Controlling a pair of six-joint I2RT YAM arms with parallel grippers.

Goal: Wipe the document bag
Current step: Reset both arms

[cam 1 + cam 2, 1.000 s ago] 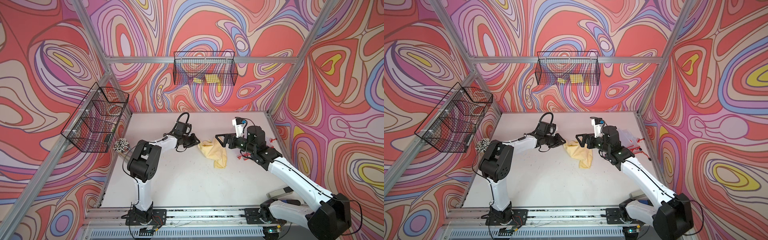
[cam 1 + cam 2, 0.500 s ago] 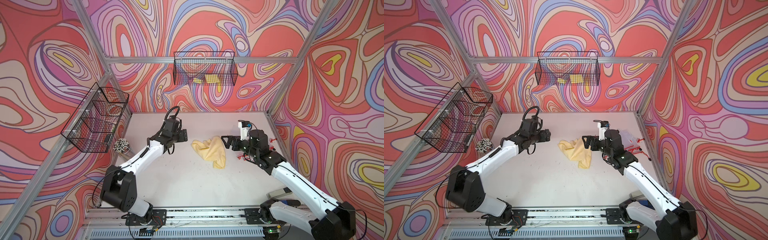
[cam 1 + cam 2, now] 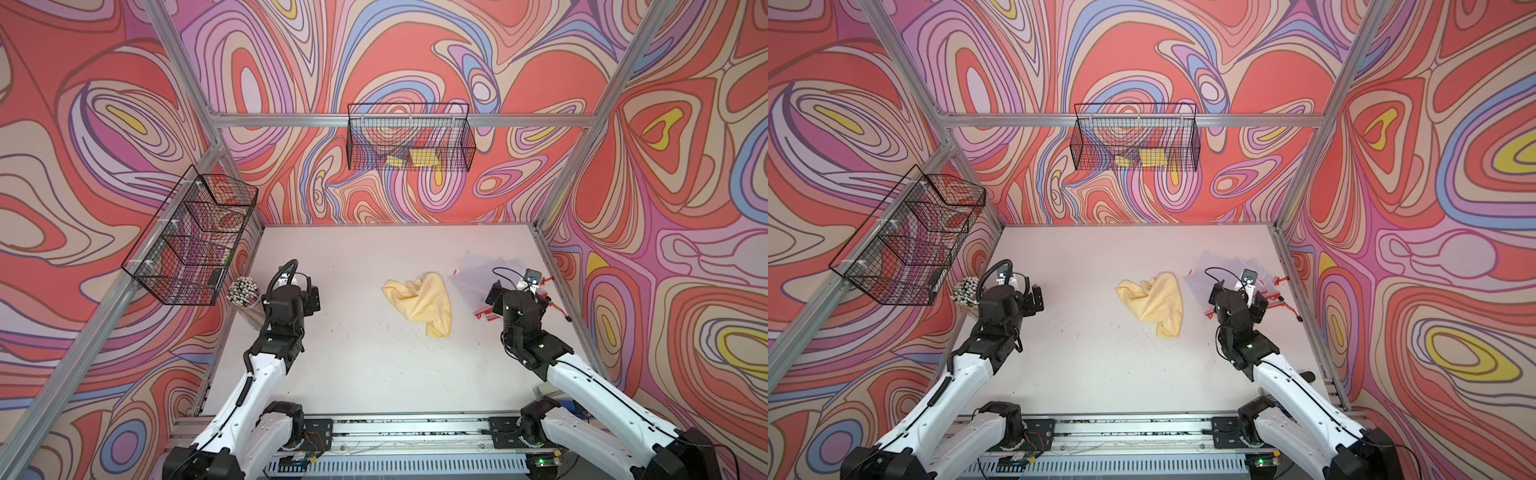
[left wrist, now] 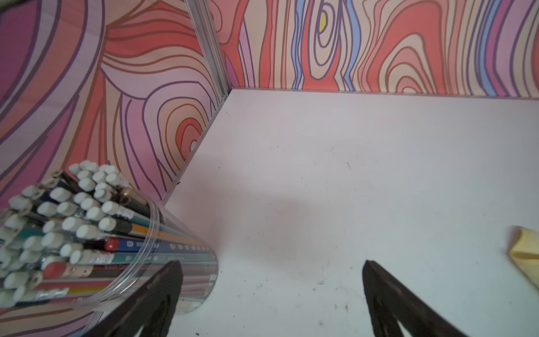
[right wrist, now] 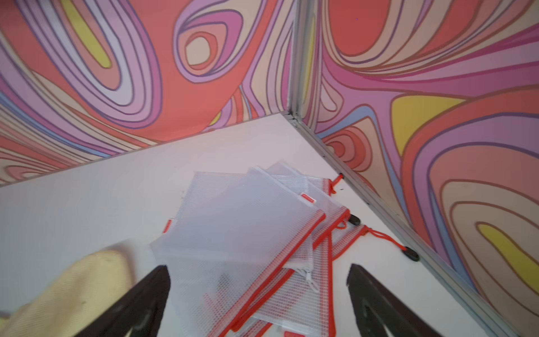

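Several translucent mesh document bags (image 3: 478, 270) (image 3: 1212, 266) with red zipper trim lie overlapped in a loose pile at the table's right side. My right gripper (image 3: 515, 293) (image 5: 259, 268) hovers well above the near end of the pile, open, with the top document bag (image 5: 242, 233) showing between its fingers. A crumpled yellow cloth (image 3: 424, 303) (image 3: 1156, 301) lies loose mid-table, touched by neither arm. My left gripper (image 3: 309, 297) (image 4: 271, 265) stands open and empty over bare table at the left.
A clear cup of pencils (image 3: 245, 295) (image 4: 87, 248) stands beside the left gripper at the left wall. Black wire baskets hang on the back wall (image 3: 409, 143) and the left wall (image 3: 191, 237). Frame rails edge the table (image 3: 374, 365).
The left gripper has opened, left the yellow cloth and swung back to the left beside the pencil cup. The right arm has drawn back to the right over the bags. The cloth now lies free.
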